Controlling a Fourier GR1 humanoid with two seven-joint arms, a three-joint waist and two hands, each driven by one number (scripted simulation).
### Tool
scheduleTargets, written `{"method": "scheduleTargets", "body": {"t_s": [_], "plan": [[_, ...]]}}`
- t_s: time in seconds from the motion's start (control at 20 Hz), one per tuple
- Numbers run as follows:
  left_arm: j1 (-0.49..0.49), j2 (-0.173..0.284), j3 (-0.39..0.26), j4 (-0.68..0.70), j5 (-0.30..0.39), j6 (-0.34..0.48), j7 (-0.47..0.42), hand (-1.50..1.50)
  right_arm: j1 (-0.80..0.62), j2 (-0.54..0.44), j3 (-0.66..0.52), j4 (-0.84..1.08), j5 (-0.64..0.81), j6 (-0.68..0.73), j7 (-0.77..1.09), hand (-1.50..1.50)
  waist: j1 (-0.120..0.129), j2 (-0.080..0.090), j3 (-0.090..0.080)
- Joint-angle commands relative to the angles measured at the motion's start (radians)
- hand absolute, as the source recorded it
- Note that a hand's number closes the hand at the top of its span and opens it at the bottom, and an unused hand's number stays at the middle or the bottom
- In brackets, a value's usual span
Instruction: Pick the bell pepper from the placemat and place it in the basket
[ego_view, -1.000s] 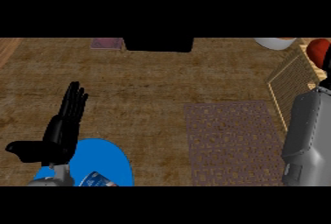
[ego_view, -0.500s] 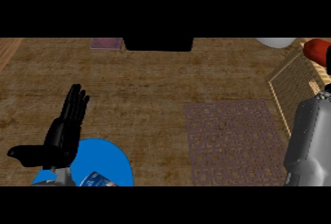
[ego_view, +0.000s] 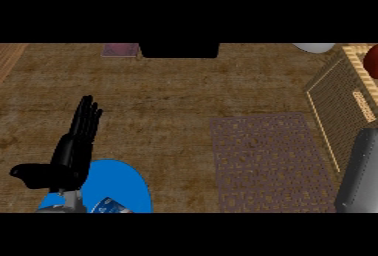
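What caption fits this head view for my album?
Left hand rests open by a blue plate; placemat bare, red pepper over the basket.

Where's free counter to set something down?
Bare counter runs between the left hand and placemat, up to the dark block. The placemat itself is bare too. Crowded: right edge with basket and right forearm; blue plate lower left.

Kitchen, wooden counter (ego_view: 170, 95), placemat (ego_view: 269, 160), basket (ego_view: 343, 100)

The placemat (ego_view: 267, 162) lies on the bench (ego_view: 184, 90). The basket (ego_view: 341, 100) stands just right of the placemat; a plate (ego_view: 118, 185) lies well left of it.
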Motion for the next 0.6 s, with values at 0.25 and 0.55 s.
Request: {"method": "scheduleTargets", "body": {"t_s": [0.25,0.55], "plan": [[0.022,-0.01,-0.027,-0.011,-0.021,0.005,0.01,0.0,0.156,0.0,0.25,-0.398,-0.012,0.178,0.211,-1.5,-0.003,-0.004,0.002],[0.054,-0.017,-0.029,-0.077,-0.016,0.014,0.022,0.0,0.252,0.0,0.413,-0.598,-0.036,0.256,0.207,-1.5,0.006,-0.003,0.003]]}}
